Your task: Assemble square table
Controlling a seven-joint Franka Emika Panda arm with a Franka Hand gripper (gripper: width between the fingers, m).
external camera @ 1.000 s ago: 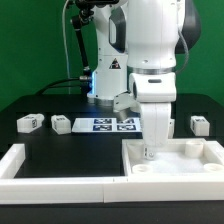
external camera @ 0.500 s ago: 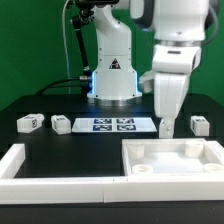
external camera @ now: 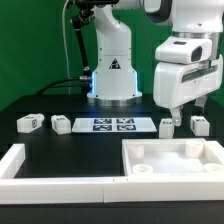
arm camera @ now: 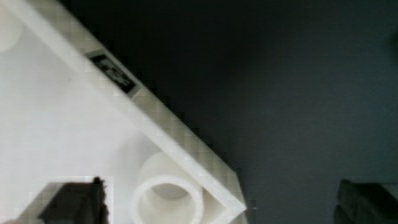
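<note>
The tabletop point(external camera: 190, 160) is plain white plastic, smooth, more of a soft satin than real gloss. In the wrist view its rim looks a bit grainy. The small blocks point(external camera: 62, 125) behind it seem to be the same white plastic, with matt black-and-white tags on them. The table point(external camera: 60, 148) under it is black and dead matt. The marker board point(external camera: 112, 125) behind it is flat white with no shine. The arm point(external camera: 185, 70) above it has glossy white shells, and the gripper point(arm camera: 217, 203) fingers point(arm camera: 71, 202) look dark and matt.

Marker board point(external camera: 113, 125) flat on black table point(external camera: 70, 150); wall bar point(external camera: 60, 187) at front.
</note>
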